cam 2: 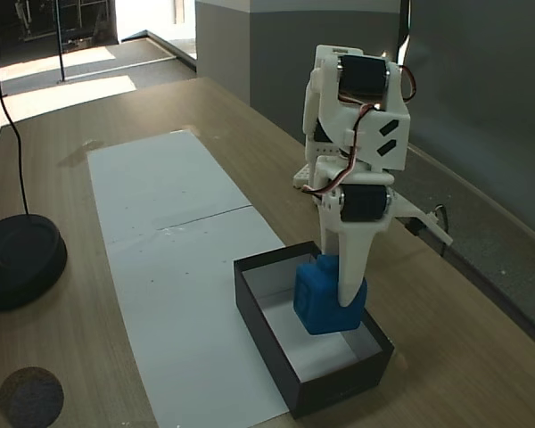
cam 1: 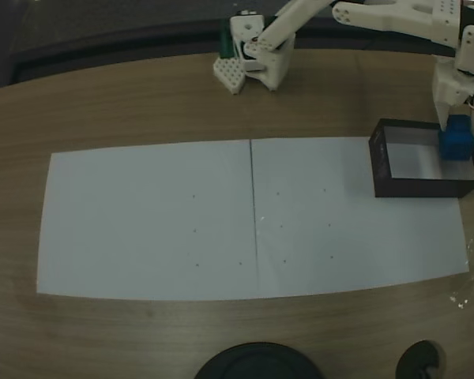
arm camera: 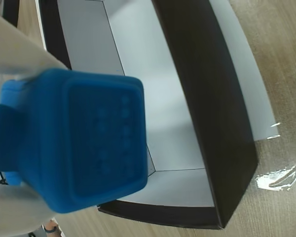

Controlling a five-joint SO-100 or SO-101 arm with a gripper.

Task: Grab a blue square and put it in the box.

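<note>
- This is looking like an office or meeting room pressed into service as a robotics test bench
- A long wood-grain table with a curved edge is filling the room, the kind seen in conference rooms
- White paper sheets are lying flat on it as a marked work area, with small dots pencilled on them
- A white 3D-printed hobby arm with exposed servos and loose wiring is standing on the tabletop
- A black round stand base with a cable is sitting on the table
- Grey partition walls and a sunlit bare floor are showing behind
</note>
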